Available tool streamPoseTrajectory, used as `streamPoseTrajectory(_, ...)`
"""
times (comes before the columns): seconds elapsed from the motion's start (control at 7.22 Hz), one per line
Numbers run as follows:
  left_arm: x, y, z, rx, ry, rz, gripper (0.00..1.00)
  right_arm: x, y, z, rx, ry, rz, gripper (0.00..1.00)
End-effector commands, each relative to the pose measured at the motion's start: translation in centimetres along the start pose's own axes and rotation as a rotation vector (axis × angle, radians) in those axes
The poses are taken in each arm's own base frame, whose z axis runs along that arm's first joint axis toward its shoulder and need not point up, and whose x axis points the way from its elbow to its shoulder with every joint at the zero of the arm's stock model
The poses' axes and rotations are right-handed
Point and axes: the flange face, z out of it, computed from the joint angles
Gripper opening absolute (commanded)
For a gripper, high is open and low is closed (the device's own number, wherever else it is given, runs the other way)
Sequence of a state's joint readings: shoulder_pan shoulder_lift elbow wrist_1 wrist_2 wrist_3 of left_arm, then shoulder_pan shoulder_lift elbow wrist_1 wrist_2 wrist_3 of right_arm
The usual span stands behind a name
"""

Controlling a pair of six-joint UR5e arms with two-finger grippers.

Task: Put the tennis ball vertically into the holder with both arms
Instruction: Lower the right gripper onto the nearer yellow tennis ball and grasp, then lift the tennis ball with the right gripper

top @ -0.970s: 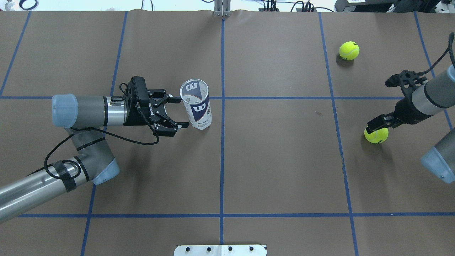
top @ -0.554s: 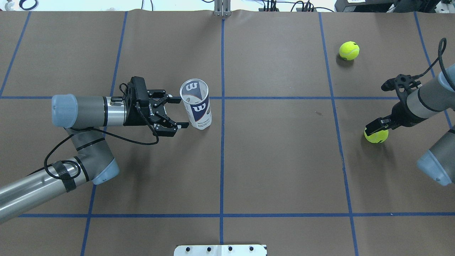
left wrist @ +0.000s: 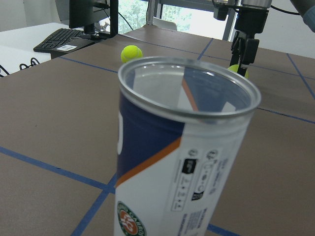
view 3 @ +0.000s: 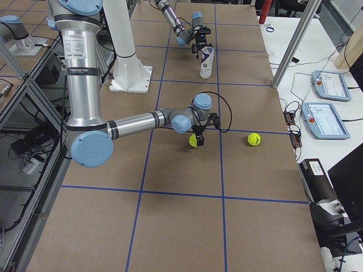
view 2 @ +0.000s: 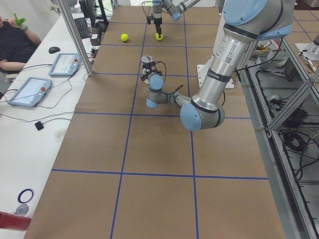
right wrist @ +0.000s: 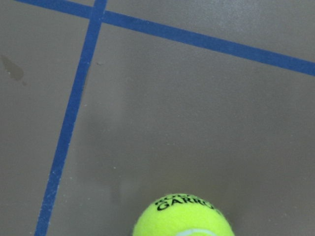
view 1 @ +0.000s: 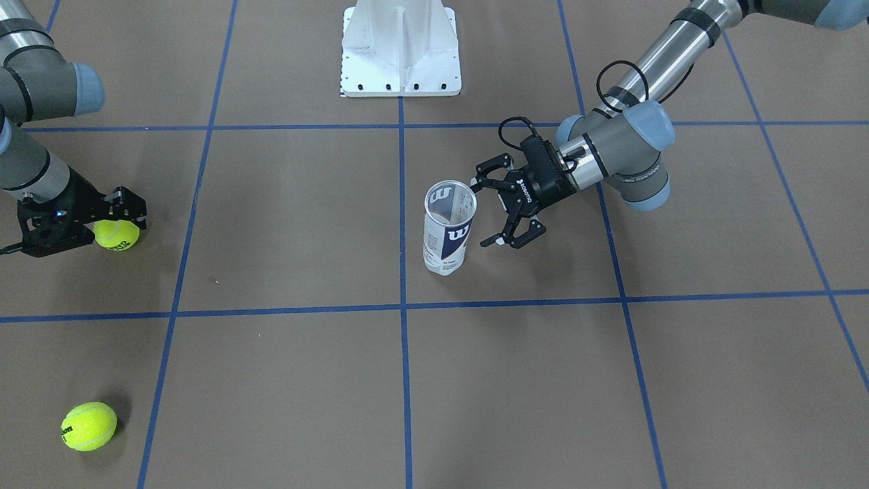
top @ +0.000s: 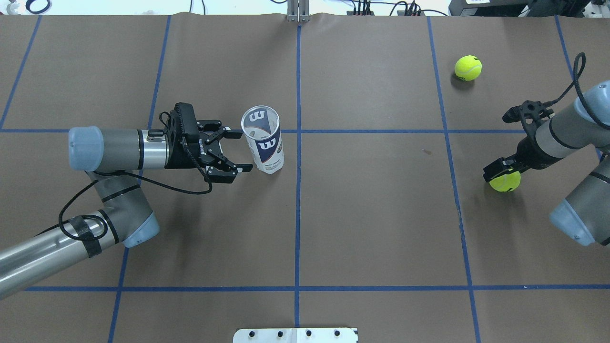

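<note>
**While the holder stands upright, one arm flanks it and the other hangs over a ball**

Where two blue tape lines cross on the brown desk point(top: 371, 214), the holder point(top: 262, 138) stands upright just beside the crossing, its open silver-rimmed mouth facing up. Its navy-and-white label with the white "W" shows on the wall.

The left gripper point(top: 243, 150) slants down at the holder's side, pointing straight at it. Its jaws are spread wide and hold nothing. The fingertips sit just beside the holder's wall, and whether they touch it cannot be told. In the left wrist view the holder fills the middle of the picture.

Well apart from the holder, on the right arm's side, a tennis ball point(top: 505, 182) rests on the desk. The right gripper point(top: 499, 172) points down right at this ball, partly covering it from overhead. How far its jaws are open, and whether they grip the ball, cannot be told.

A second tennis ball point(top: 468, 67) lies on that same side of the holder, farther from the robot than the first.

A white pedestal base point(view 1: 400, 51) stands on the robot's side of the holder.
</note>
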State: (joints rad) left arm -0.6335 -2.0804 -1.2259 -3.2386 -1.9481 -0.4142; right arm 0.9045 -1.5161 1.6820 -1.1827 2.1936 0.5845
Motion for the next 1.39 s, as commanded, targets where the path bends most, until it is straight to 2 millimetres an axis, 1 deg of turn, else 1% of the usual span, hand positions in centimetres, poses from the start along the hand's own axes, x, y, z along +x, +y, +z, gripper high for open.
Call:
streamPoseTrajectory(0.0,0.0,0.0,0.0,-0.001,0.000,0.000,0.99,0.1,-0.3,0.5,-0.006,0.003,0.004,0.91)
streamPoseTrajectory(0.28,0.0,0.0,0.0,-0.001,0.000,0.000,0.99,0.3,-0.2,0.6,-0.008,0.005,0.006,0.61)
streamPoseTrajectory(0.55,0.0,0.0,0.0,-0.001,0.000,0.000,0.99,0.5,-0.6,0.0,0.004,0.003,0.006,0.10)
streamPoseTrajectory(0.69,0.1,0.1,0.1,-0.002,0.001,-0.001,0.99,0.1,-2.5,-2.4,0.043,-0.023,0.013,0.00)
streamPoseTrajectory(0.83,0.1,0.0,0.1,-0.001,0.001,-0.001,0.99,0.5,-3.2,-3.8,0.052,-0.035,0.031,0.00)
streamPoseTrajectory(0.97,0.1,0.0,0.1,-0.002,0.001,-0.001,0.99,0.5,-4.2,-5.3,0.070,-0.062,0.036,0.00)
streamPoseTrajectory(1.11,0.1,0.1,0.2,-0.006,0.001,-0.003,0.99,-0.5,-5.8,-7.3,0.091,-0.106,0.029,0.00)
streamPoseTrajectory(1.25,0.0,0.6,0.4,-0.014,0.000,-0.007,0.99,-2.2,-7.6,-9.4,0.115,-0.150,0.016,0.00)
